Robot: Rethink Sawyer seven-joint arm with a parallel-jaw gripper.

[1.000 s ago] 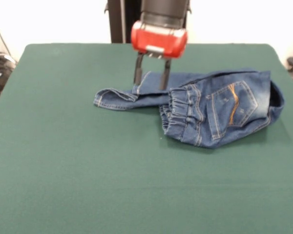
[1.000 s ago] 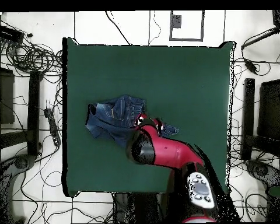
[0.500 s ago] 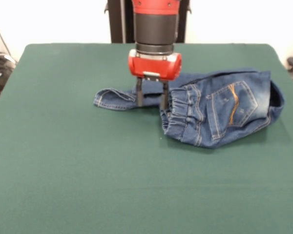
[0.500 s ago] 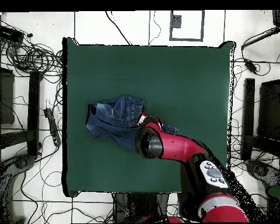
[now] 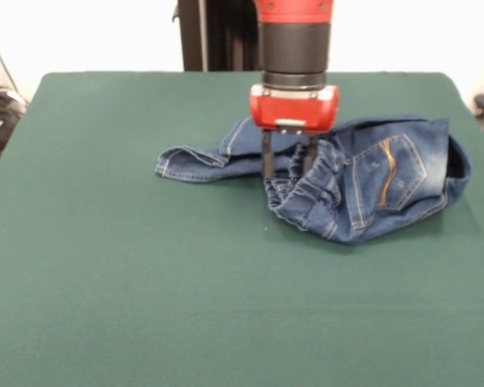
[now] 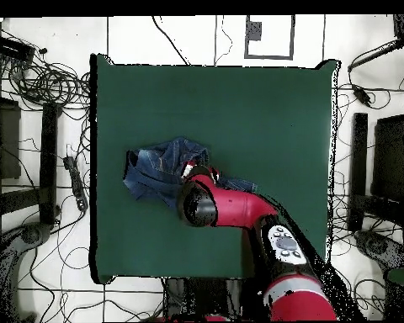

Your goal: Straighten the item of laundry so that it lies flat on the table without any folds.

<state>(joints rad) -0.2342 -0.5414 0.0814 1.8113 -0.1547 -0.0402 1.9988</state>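
One table (image 5: 105, 266), broad and dark green, carries everything, and the small blue jeans (image 5: 387, 181) lie bunched just off centre towards three o'clock in the front view, one leg trailing out towards nine o'clock. The red arm (image 6: 239, 206) slides across from that leg to the elastic waistband (image 5: 310, 189) within a second. Now the gripper (image 5: 289, 161) plants down there, fingers wide apart, straddling the gathered denim, which puckers more than a moment ago. Likely a grab at the waist to drag it flat; folds remain everywhere.
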